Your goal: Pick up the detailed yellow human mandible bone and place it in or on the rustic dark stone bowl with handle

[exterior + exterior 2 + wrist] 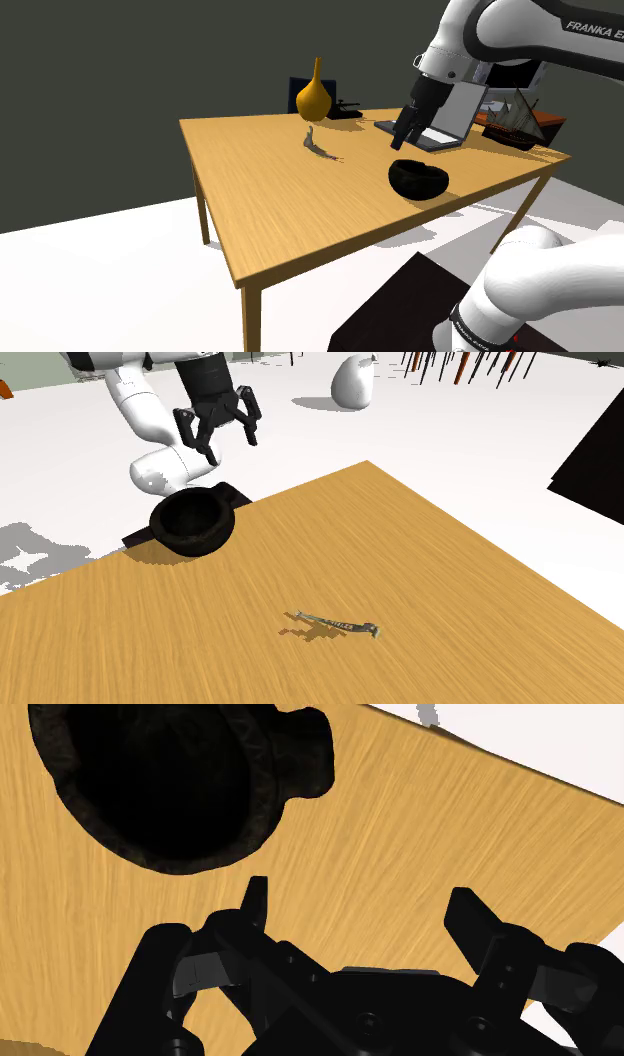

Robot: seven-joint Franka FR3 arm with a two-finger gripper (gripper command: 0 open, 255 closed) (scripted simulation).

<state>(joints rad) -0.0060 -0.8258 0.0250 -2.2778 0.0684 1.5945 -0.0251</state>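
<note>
Over the stand-side table (460, 572) edge, our gripper (231, 449) hangs empty, fingers apart, above the dark bowl (195, 542). The thin greyish mandible (340, 624) lies mid-table, well apart. We should cross over, descend square across its arch and close gently.

A honey-coloured wood grain is shown on the table (270, 190), while the bowl (418, 179) is rendered near-black, the bone (320, 146) pale grey, the vase (313, 95) orange-yellow, the gripper (230, 447) black and the arm (560, 270) white.
</note>
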